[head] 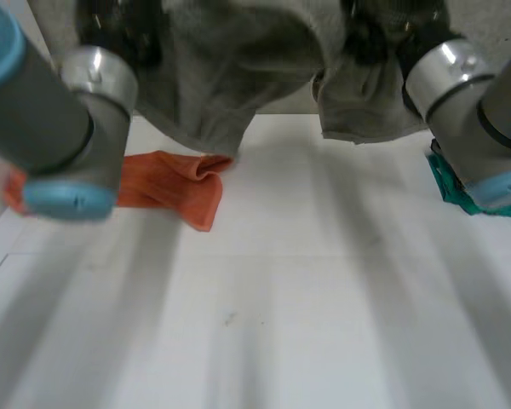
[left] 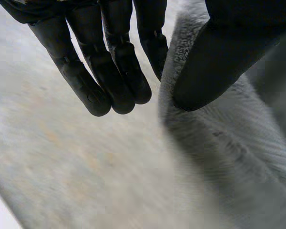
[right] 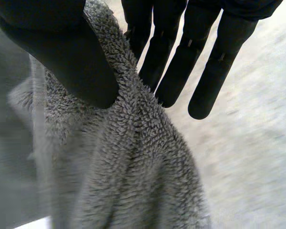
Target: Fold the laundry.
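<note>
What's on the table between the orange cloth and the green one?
Nothing: bare white table shows there in the head view, with the grey towel hanging above.

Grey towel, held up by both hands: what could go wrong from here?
1. The left hand and right hand each pinch just a ridge of the grey towel between thumb and straight fingers; it may slip.
2. It hangs bunched near the orange cloth; lowering it could cover or drag that cloth.
</note>
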Motion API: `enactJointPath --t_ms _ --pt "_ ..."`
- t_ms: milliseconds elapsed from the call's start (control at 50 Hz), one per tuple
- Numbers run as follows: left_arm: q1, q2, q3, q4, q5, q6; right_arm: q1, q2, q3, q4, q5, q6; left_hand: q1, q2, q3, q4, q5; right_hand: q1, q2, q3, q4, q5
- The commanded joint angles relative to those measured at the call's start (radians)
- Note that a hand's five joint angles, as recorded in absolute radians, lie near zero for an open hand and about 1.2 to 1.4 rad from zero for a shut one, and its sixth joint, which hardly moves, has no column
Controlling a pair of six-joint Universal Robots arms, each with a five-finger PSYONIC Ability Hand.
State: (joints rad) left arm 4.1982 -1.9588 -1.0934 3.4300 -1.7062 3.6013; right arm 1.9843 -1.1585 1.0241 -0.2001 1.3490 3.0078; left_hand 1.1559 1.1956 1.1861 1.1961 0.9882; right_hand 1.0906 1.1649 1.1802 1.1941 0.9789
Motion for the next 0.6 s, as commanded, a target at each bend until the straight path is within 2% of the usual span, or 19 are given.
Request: enactJointPath --t_ms 20,160,280,360,380,520,600 --pt "0.019 0.009 -0.368 -0.012 0.059 0.014 -0.065 -0.007 0.194 0.238 -0.175 -0.029 0.24 0.201 0.21 0.2 0.234 0.306 0.231 0.216 0.202 0.243" --pt "0.039 -0.028 -0.483 -0.049 0.076 0.011 -0.09 0.141 0.261 0.265 -0.222 -0.122 0.24 0.201 0.21 0.2 0.234 0.306 0.231 0.216 0.202 0.243" --pt "0.002 -0.006 -0.456 -0.093 0.097 0.014 -0.067 0.249 0.194 0.295 -0.18 -0.194 0.24 0.201 0.21 0.2 0.234 0.306 0.231 0.216 0.202 0.243" --pt "-0.032 0.063 -0.404 -0.129 0.08 0.017 -0.055 0.227 0.171 0.292 -0.081 -0.138 0.24 0.201 0.21 0.2 0.234 -0.579 -0.654 -0.669 -0.683 -0.642" --pt "-0.036 0.077 -0.395 -0.136 0.074 0.016 -0.05 0.206 0.172 0.291 -0.026 -0.095 0.24 0.201 0.21 0.2 0.234 -0.671 -0.746 -0.761 -0.775 -0.734" --pt "-0.049 0.169 -0.323 -0.178 0.046 0.01 -0.059 0.022 0.298 0.329 0.146 0.092 0.24 0.201 0.21 0.2 0.234 -0.837 -0.911 -0.926 -0.94 -0.899" --pt "-0.05 0.192 -0.289 -0.187 0.048 0.01 -0.088 -0.072 0.419 0.361 0.185 0.167 0.24 0.201 0.21 0.2 0.234 -0.849 -0.923 -0.938 -0.952 -0.911"
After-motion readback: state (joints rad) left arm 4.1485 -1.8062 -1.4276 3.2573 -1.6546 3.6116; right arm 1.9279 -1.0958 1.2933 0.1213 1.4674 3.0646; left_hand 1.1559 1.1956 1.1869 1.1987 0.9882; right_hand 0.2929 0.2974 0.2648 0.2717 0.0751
